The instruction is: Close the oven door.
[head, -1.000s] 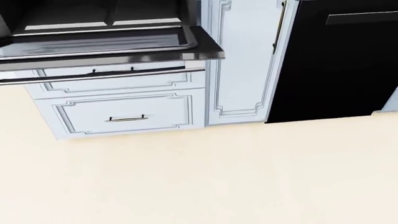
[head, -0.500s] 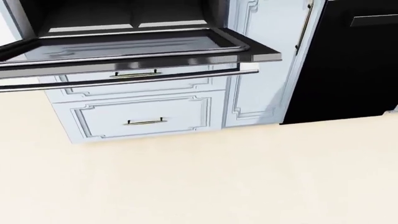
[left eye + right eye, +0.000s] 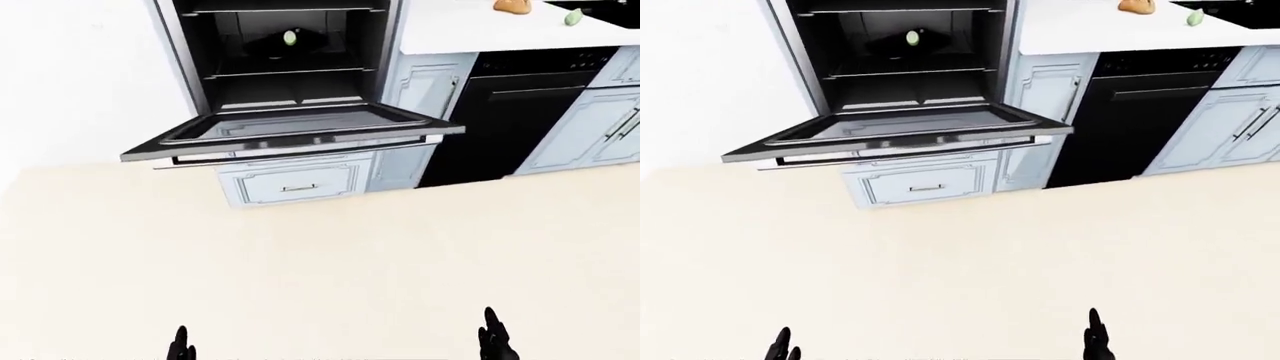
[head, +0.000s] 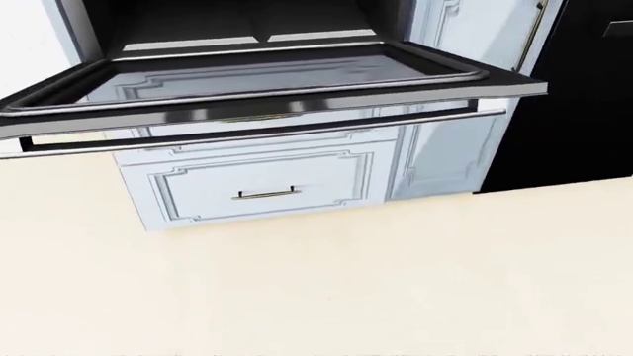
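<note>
The oven door [image 3: 290, 135] hangs fully open, dropped to a near-level shelf below the dark oven cavity [image 3: 285, 52]; its bar handle [image 4: 267, 133] runs along the outer edge, nearest us. We stand well apart from it, with bare floor [image 3: 320, 255] between. A drawer [image 4: 267, 185] sits under the door, and a black dishwasher [image 3: 505, 112] stands to the right in the left-eye view.

Only fingertips of our left hand [image 3: 181, 343] and right hand [image 3: 493, 336] rise from the bottom edge of that view. Both are low and hold nothing; how far the fingers are spread we cannot tell from so little.

We judge the task as not yet begun at the door itself. Since the door lies flat, closing it should call for a hand under its outer edge, lifting upward.
</note>
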Controlling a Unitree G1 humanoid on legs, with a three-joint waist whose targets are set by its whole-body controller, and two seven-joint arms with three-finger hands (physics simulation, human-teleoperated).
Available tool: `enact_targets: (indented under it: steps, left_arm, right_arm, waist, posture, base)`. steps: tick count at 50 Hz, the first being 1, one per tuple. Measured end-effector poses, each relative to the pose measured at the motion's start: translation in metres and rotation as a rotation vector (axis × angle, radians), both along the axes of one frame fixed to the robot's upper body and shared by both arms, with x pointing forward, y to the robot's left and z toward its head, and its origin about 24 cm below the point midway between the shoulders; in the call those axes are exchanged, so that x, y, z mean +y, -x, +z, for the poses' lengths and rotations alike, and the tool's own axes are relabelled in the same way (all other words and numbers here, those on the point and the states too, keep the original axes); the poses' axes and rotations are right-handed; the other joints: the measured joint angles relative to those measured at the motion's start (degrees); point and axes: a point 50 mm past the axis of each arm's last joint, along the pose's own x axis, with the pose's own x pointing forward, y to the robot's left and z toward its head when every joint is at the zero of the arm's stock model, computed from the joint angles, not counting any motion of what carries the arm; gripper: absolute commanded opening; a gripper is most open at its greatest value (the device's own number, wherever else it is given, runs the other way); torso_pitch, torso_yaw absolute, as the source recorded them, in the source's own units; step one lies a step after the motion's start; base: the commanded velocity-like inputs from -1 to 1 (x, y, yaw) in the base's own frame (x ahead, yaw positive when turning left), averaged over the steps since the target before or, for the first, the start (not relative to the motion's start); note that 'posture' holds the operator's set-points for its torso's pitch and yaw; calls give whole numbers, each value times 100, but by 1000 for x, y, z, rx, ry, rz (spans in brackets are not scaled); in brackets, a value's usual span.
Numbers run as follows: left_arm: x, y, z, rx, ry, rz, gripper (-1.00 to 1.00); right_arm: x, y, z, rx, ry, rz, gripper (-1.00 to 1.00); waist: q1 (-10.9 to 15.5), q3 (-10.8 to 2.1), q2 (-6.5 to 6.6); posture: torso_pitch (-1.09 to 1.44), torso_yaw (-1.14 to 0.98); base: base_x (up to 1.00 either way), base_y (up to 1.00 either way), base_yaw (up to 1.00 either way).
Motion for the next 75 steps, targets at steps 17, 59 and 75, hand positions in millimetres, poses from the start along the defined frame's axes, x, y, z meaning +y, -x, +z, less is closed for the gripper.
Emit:
enact_targets:
  steps: [17, 59, 75]
  left_arm:
    - [8, 2, 3, -6, -22, 25, 100]
    - [-4, 3, -3, 15, 14, -11, 100]
    - [7, -1, 3, -17, -23, 16, 100]
  right_arm:
    - [11, 1, -5, 25, -31, 34, 100]
    - [-4, 5, -1, 14, 0, -25, 100]
    - [6, 2, -4, 18, -20, 20, 100]
  waist:
    - [137, -82, 625]
    - [-61, -92, -8]
    - [114, -45, 477]
  posture:
    - [0, 0]
    - [0, 0]
    - [0, 0]
  base:
    - [0, 50, 0]
    - [0, 50, 0]
    - [0, 50, 0]
